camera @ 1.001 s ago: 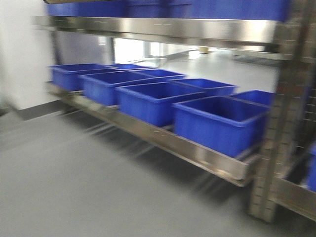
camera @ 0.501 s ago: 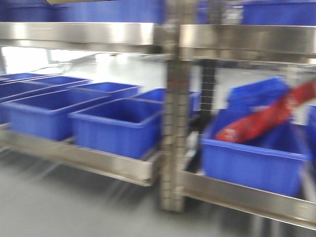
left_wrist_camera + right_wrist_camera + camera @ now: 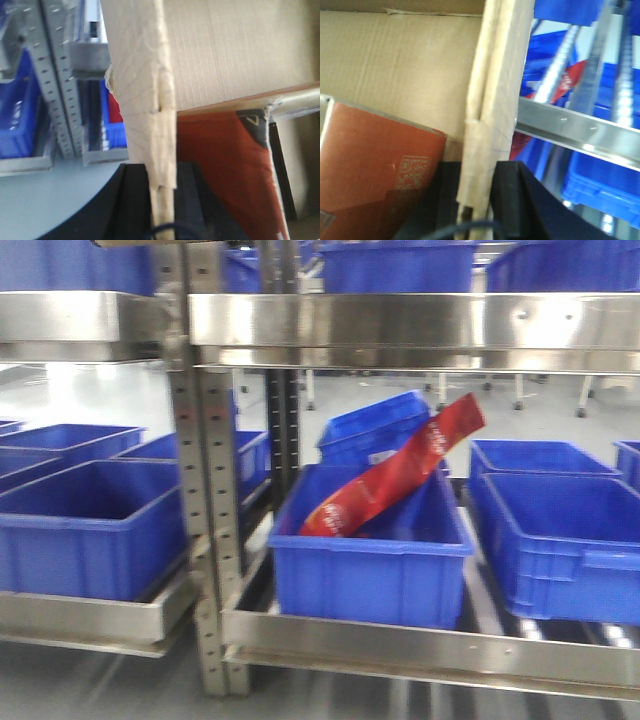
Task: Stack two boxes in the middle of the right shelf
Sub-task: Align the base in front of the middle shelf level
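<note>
My left pincer is pinched tight on the upright flap of a cardboard box. The box wall is at one o'clock and a grey post at ten. My right pincer nips a cardboard flap too, with the box wall at ten o'clock and the steel shelf at three. Ahead, a red packet leans in a blue bin.

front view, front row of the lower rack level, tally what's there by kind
blue bins: 3
red packet: 1
total: 4
</note>
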Available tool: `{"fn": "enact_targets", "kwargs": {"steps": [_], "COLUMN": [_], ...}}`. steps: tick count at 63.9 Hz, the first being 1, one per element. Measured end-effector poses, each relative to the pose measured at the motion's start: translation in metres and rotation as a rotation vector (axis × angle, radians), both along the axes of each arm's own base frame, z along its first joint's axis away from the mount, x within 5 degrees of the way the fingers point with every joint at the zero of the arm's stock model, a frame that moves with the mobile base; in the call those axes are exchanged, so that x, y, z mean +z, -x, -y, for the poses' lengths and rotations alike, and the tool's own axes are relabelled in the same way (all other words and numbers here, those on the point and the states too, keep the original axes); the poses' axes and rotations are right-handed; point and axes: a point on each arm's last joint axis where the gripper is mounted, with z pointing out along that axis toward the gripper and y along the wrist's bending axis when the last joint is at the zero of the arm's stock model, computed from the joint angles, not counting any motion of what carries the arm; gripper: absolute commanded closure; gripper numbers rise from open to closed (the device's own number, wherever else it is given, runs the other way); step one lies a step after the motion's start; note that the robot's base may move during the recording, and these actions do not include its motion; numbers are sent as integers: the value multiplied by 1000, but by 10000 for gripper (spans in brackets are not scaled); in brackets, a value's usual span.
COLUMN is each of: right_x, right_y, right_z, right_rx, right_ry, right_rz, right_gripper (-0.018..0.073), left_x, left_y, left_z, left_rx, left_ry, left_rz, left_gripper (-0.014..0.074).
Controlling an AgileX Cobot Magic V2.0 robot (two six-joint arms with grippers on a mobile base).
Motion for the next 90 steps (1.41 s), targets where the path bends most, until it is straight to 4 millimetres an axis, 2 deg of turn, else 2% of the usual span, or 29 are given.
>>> {"fn": "enact_targets", "kwargs": {"steps": [90], "right_x": [0], "right_y": [0], "right_z": [0], "right_rx": [0], "right_ry": [4], "right_rz": [-1], "right_gripper": [722], "left_x": [0], "left_y": [0], "left_z": [0], "left_rx": [0], "left_ry": [0], "left_rz": [0], "left_gripper": [708]}}
